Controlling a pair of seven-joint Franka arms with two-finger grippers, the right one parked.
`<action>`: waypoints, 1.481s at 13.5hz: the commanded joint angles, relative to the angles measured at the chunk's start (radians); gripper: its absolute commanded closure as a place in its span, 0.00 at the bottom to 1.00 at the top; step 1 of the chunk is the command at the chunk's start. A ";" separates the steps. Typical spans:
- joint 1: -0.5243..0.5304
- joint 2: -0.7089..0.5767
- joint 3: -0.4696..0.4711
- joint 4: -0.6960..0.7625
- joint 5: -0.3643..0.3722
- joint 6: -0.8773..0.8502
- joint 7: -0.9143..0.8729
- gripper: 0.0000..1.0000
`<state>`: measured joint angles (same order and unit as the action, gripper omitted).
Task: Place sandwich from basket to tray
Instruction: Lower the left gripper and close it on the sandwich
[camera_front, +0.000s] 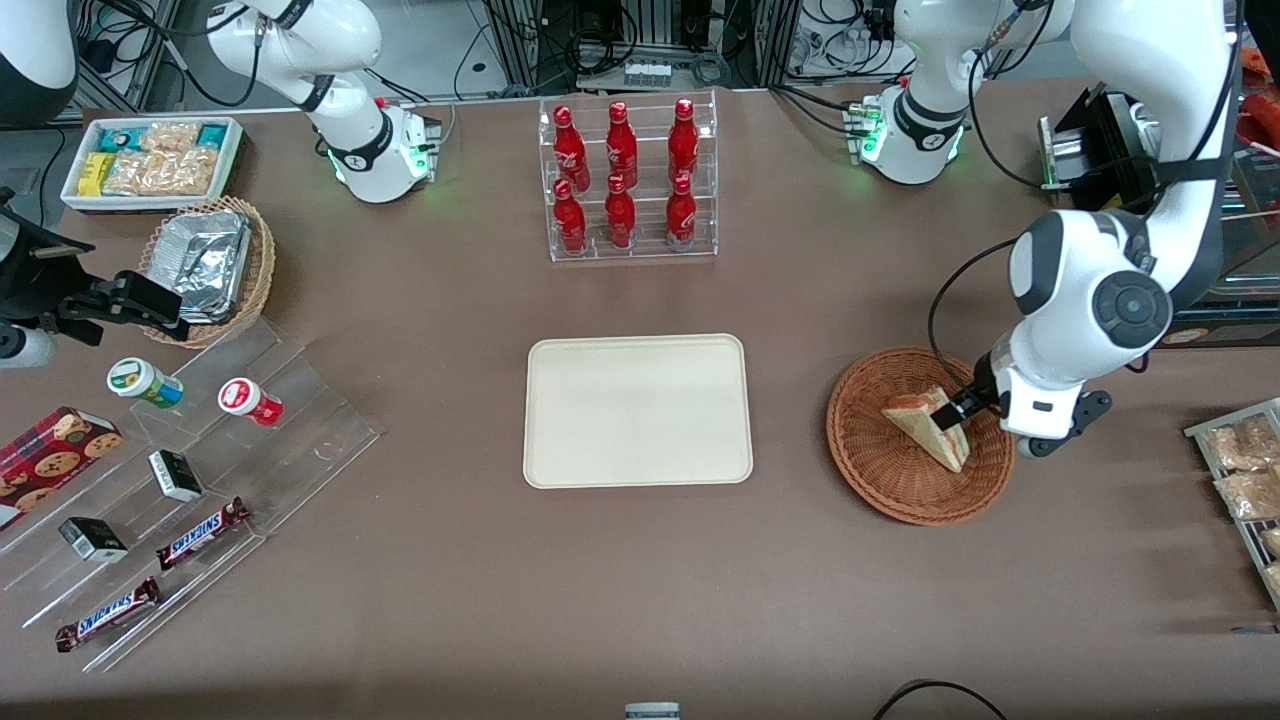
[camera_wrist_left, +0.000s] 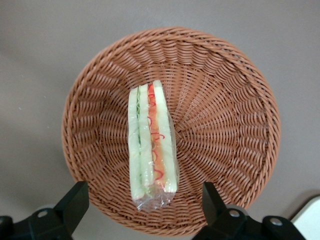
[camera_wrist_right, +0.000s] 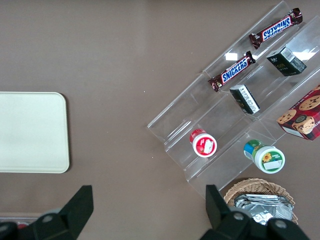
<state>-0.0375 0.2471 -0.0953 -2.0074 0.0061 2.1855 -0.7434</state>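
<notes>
While I watch from the front camera, my working arm's gripper (camera_front: 958, 408) hangs well above the basket (camera_front: 880, 480), at the side of the sandwich (camera_front: 925, 425) toward the working arm's end of the table. Its claw is spread wide: on the wrist camera the two dark fingers (camera_wrist_left: 74, 202) stand well apart with the sandwich's wrapped end between them, touching neither. The sandwich (camera_wrist_left: 151, 145) lies inside the basket (camera_wrist_left: 230, 125), cut face up, showing white bread, pale green and red-orange layers under clear wrap. The round reddish-brown basket sits on the brown table, near the tray (camera_front: 637, 411) on the working arm's side. The cream-white tray lies at the table's middle, nearer the front camera than a clear rack of red bottles (camera_front: 627, 178).
</notes>
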 joint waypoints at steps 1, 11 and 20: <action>-0.005 0.032 -0.003 0.019 0.015 0.014 -0.051 0.00; -0.005 0.144 -0.015 0.013 0.017 0.082 -0.129 0.19; -0.002 0.118 -0.015 0.028 0.034 0.016 -0.160 1.00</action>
<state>-0.0379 0.3888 -0.1114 -2.0009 0.0104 2.2502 -0.8904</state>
